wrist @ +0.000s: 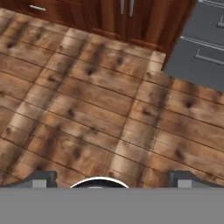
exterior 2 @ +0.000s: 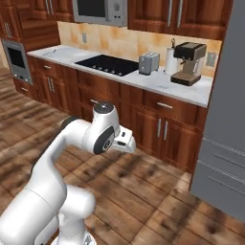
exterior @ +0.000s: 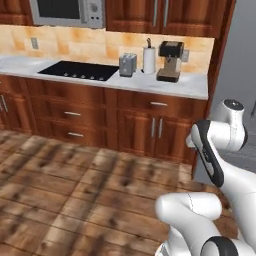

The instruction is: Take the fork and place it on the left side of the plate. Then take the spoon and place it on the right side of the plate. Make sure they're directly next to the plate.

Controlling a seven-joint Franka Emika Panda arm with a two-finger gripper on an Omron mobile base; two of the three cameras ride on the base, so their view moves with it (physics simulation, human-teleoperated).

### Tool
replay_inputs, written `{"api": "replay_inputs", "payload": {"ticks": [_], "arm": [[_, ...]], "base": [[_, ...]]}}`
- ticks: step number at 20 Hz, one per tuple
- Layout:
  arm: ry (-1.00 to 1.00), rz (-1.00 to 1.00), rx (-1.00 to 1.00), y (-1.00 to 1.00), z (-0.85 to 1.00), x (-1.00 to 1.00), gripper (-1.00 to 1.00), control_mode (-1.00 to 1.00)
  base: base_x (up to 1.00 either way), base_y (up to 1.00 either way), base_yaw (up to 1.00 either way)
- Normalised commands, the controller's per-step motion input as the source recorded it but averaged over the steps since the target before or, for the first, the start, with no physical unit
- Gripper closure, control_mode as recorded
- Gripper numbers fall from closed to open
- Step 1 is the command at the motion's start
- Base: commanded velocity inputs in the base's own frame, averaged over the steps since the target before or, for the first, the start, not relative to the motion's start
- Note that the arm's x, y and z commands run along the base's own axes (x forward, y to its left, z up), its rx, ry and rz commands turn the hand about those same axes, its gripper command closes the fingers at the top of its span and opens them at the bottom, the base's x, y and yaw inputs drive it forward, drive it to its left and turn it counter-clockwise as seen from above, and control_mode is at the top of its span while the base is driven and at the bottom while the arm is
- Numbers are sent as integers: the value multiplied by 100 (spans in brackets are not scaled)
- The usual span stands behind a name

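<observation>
beneath my pincer lies only knotty plank flooring, its two dark tips spread wide and holding nothing. along the counter, left to right: black glass cooktop, boxy steel toaster, white paper towel roll, dark coffee machine (all backed against the tile, out of the way). fork, spoon and plate i cannot locate from where i stand.

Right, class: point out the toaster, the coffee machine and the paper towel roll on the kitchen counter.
toaster (exterior: 127, 64), left base view, middle of its silver front.
coffee machine (exterior 2: 188, 63), right base view, on its dark upper body.
paper towel roll (exterior: 149, 60), left base view, on the white side of the roll.
</observation>
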Motion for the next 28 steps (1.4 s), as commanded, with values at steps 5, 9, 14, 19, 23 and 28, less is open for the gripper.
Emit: {"api": "replay_inputs", "payload": {"ticks": [5,9,14,19,23,28], "arm": [[0,0,0,0,0,0,-100,100],[0,0,0,0,0,0,-100,100],[0,0,0,0,0,0,-100,100],[0,0,0,0,0,0,-100,100],[0,0,0,0,0,0,-100,100],[0,0,0,0,0,0,-100,100]], "base": [[100,82,-7],[100,93,-9],[100,95,-8],[100,94,-7],[100,96,-8],[100,97,-8]]}}
